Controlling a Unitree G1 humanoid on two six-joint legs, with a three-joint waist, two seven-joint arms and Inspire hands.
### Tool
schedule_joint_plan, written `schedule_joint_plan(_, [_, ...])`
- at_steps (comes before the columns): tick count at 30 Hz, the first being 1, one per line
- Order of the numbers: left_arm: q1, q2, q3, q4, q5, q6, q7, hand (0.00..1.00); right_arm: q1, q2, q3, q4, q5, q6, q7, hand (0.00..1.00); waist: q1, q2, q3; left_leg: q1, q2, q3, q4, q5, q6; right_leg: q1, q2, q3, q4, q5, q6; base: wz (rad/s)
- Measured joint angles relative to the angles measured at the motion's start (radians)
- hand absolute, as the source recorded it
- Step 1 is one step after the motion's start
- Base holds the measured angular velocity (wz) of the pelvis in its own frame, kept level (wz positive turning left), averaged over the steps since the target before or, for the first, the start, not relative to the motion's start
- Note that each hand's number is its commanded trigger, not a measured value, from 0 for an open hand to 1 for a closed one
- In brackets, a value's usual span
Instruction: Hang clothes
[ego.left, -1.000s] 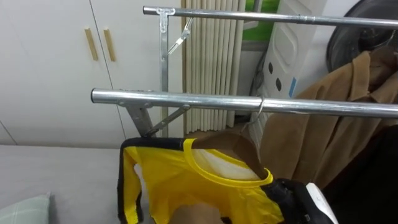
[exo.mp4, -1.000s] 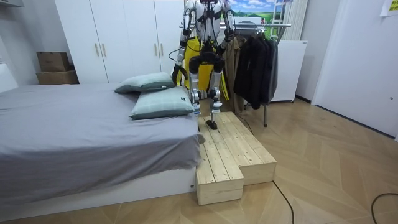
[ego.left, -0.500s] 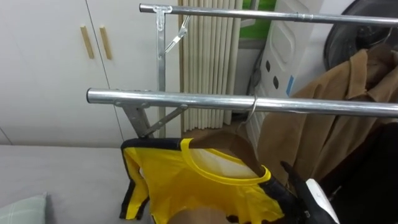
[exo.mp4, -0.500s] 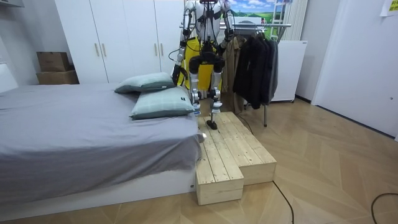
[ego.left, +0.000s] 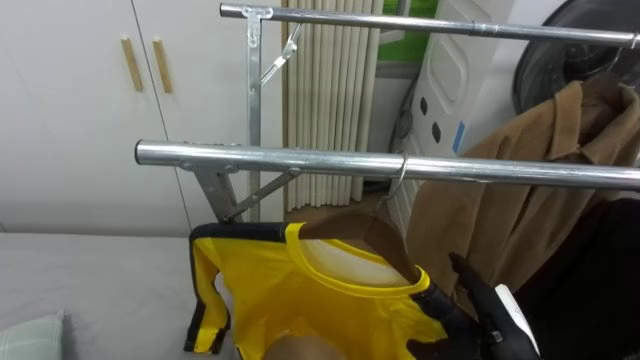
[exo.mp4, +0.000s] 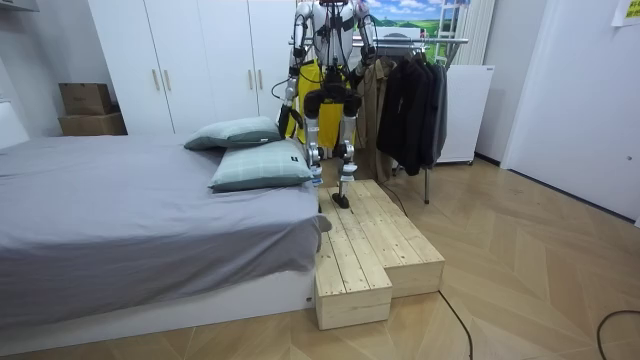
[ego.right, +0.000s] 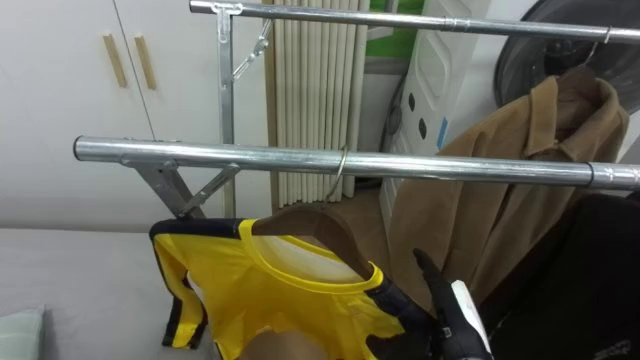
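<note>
Hanging step looks near done: hanger hook (ego.left: 401, 172) over front rail (ego.left: 250, 157), yellow shirt (ego.left: 320, 300) below rail. Right hand (ego.left: 490, 318) below rail, fingers straight, empty. Next: withdraw w/o snagging.

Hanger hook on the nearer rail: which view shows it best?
The right eye view: the hanger hook sits near centre, looped over the nearer rail, yellow shirt below. The left eye view shows the same, further right. In the room view the hook is too small to tell.
</note>
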Motion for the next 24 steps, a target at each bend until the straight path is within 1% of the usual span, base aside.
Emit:
schedule_joint_plan(1, [0.000,-0.001,0.001,0.000,0.000,0.000,-0.004,0.00,0.000,0.001,-0.004,0.000,0.058,0.000,0.002,0.00,-0.007,0.004,0.0021,0.000,0.000,-0.002,0.000,0.000,0.000,0.000,-0.001,-0.003,-0.001,0.000,0.000,0.06])
schedule_joint_plan(4, [0.005,-0.009,0.008,0.000,0.006,0.000,-0.005,0.00,0.004,0.003,-0.014,0.000,0.139,0.000,0.002,0.00,-0.024,0.015,0.0043,0.000,-0.001,-0.009,0.000,0.000,0.000,0.002,-0.001,-0.003,-0.001,-0.001,0.001,0.02])
schedule_joint_plan(5, [0.005,-0.010,0.013,0.000,0.007,0.000,-0.005,0.00,0.007,0.003,-0.020,0.000,0.145,0.000,0.003,0.00,-0.026,0.017,0.0042,0.000,-0.001,-0.010,0.000,0.000,0.000,0.002,-0.001,-0.001,-0.002,-0.001,0.001,0.00])
schedule_joint_plan(7, [0.015,-0.021,0.036,0.000,0.006,-0.004,-0.002,0.00,0.020,0.007,-0.052,0.008,0.163,0.000,0.002,0.00,-0.034,0.023,0.0008,0.000,-0.001,-0.011,0.000,0.000,0.000,0.003,-0.001,-0.002,0.000,-0.002,0.002,0.00])
schedule_joint_plan(9, [0.020,-0.023,0.043,0.000,0.005,-0.007,0.000,0.00,0.021,0.007,-0.074,0.028,0.184,-0.001,-0.010,0.00,-0.041,0.023,0.0002,0.001,-0.001,-0.009,0.001,0.000,0.000,0.004,-0.001,-0.001,0.000,-0.003,0.002,0.00])
schedule_joint_plan(11, [0.024,-0.023,0.043,0.000,0.005,-0.007,0.002,0.00,0.023,0.004,-0.089,0.055,0.188,-0.004,-0.028,0.00,-0.046,0.022,-0.0006,0.002,-0.001,-0.009,0.001,0.000,0.000,0.004,0.000,-0.001,0.000,-0.003,0.001,0.00])
schedule_joint_plan(14, [0.029,-0.023,0.045,0.000,0.005,-0.008,0.005,0.00,0.049,0.004,-0.118,0.069,0.192,-0.004,-0.042,0.00,-0.051,0.020,-0.0006,0.002,-0.001,-0.008,0.001,0.000,0.000,0.003,0.001,0.002,0.001,-0.007,0.001,0.00])
schedule_joint_plan(16, [0.038,-0.022,0.067,0.000,0.006,-0.012,0.005,0.00,0.053,0.004,-0.148,0.115,0.223,-0.004,-0.038,0.00,-0.072,0.015,-0.0026,0.001,-0.002,-0.020,0.000,0.000,0.000,0.005,0.002,0.007,-0.001,-0.010,0.003,0.08])
schedule_joint_plan(18, [0.045,-0.022,0.067,0.000,0.006,-0.012,0.005,0.00,0.065,0.004,-0.180,0.148,0.226,-0.003,-0.038,0.00,-0.083,0.011,-0.0045,0.001,-0.002,-0.020,0.001,0.000,0.000,0.006,0.002,0.007,0.001,-0.010,0.003,0.03])
schedule_joint_plan(19, [0.051,-0.020,0.068,0.000,0.005,-0.012,0.005,0.00,0.067,0.004,-0.196,0.187,0.229,-0.005,-0.038,0.00,-0.091,0.007,-0.0057,0.004,-0.002,-0.020,0.001,0.000,0.000,0.009,0.002,0.006,0.000,-0.010,0.002,0.00])
schedule_joint_plan(20, [0.054,-0.018,0.068,0.000,0.005,-0.012,0.005,0.00,0.068,0.004,-0.202,0.211,0.232,-0.005,-0.039,0.00,-0.095,0.003,-0.0049,0.008,-0.002,-0.020,0.001,0.000,0.000,0.012,0.002,0.005,0.000,-0.010,0.002,0.00])
schedule_joint_plan(21, [0.059,-0.013,0.070,0.002,0.004,-0.012,0.004,0.00,0.075,0.004,-0.206,0.256,0.236,-0.004,-0.041,0.00,-0.098,-0.003,-0.0019,0.017,-0.001,-0.020,0.001,0.000,0.000,0.021,0.002,0.006,0.000,-0.011,0.000,0.00])
schedule_joint_plan(22, [0.062,-0.008,0.071,0.007,0.000,-0.012,0.002,0.00,0.084,0.004,-0.210,0.304,0.240,-0.004,-0.040,0.00,-0.103,-0.009,-0.0046,0.018,-0.001,-0.020,0.001,0.000,0.000,0.024,0.002,0.007,0.000,-0.016,-0.001,0.00])
schedule_joint_plan(24, [0.063,-0.005,0.071,0.006,-0.003,-0.012,-0.003,0.00,0.088,0.004,-0.228,0.371,0.240,-0.003,-0.038,0.00,-0.109,-0.010,-0.0039,0.018,-0.001,-0.021,0.001,0.000,0.000,0.025,0.003,0.010,-0.002,-0.018,0.000,0.00])
